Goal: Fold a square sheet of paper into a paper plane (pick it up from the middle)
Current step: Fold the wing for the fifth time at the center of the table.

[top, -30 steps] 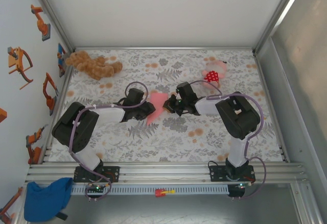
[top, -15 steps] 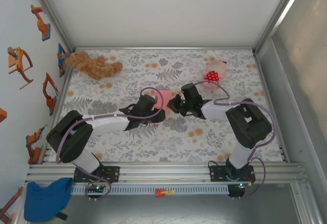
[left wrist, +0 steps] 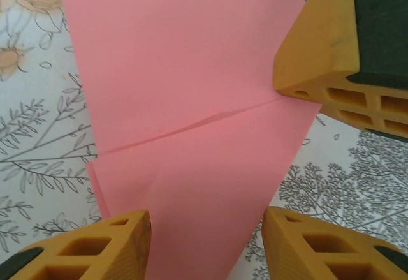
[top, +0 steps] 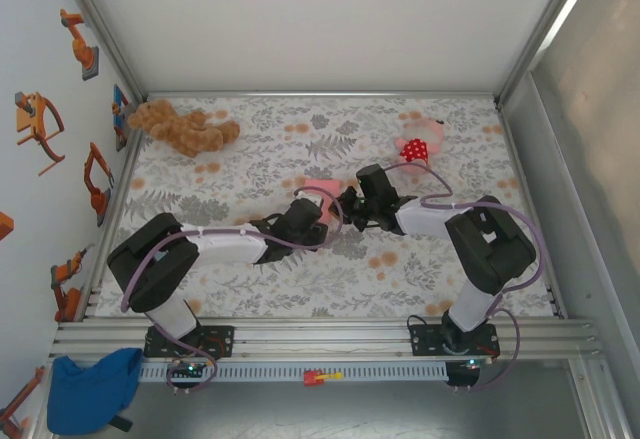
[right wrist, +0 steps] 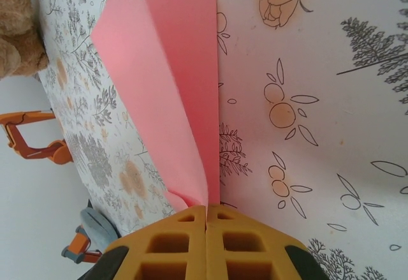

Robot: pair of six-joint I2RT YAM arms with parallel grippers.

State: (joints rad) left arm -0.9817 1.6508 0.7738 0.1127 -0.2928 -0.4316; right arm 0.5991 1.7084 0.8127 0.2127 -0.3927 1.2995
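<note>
Right wrist view has the right claw [right wrist: 206, 219] pressed together on the pointed end of the thin salmon-pink paper sheet [right wrist: 172, 82]. Two layers fan out from the pinch and stand up off the grey floral tablecloth [right wrist: 306, 101]. From above, the sheet sits near the middle of the table, a little to the far side, between the two claws.

Looking down from the left wrist, the sheet lies partly folded, with one slanting crease across it. The left claw [left wrist: 205, 229] is spread, one orange finger [left wrist: 121, 235] on each side of the narrow near end, and neither appears to press on it.

This paper will likely handle as almost weightless and limp. It should bend under its own overhang, slide easily on the cloth, and take a dent or a stray crease from any hard squeeze. A doubled edge or an existing crease looks like the stiffest place to take hold. A flat pinch close to the fold line should steer it better than a grip at a loose single-layer corner, which could curl or tear.
</note>
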